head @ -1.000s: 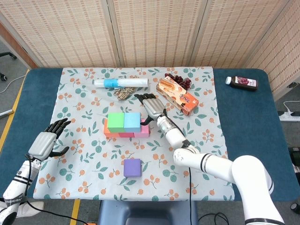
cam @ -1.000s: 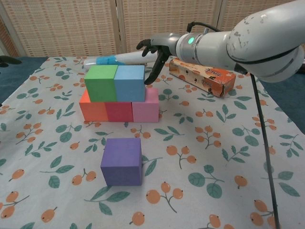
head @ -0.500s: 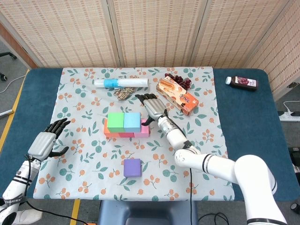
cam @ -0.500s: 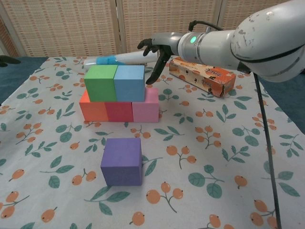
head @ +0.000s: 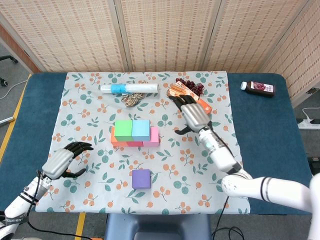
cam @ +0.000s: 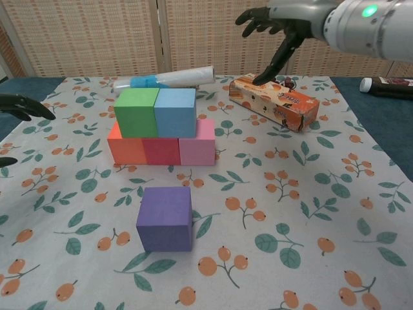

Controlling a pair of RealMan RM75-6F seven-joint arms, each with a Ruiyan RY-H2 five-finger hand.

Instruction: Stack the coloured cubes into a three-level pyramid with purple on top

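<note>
A purple cube sits alone on the cloth in front of the stack. The stack's bottom row is an orange cube, a red cube and a pink cube. On top stand a green cube and a blue cube. My right hand hovers open above the cloth, right of the stack, holding nothing. My left hand is open with spread fingers at the table's left, well away from the purple cube.
An orange snack box lies behind my right hand, with dark grapes beyond it. A clear tube with a blue label and a coil of rope lie at the back. A dark bottle rests far right.
My right hand has lifted and drawn back to the right, away from the blue and pink cubes. My left hand has moved inward toward the cloth. The cubes have not moved.
</note>
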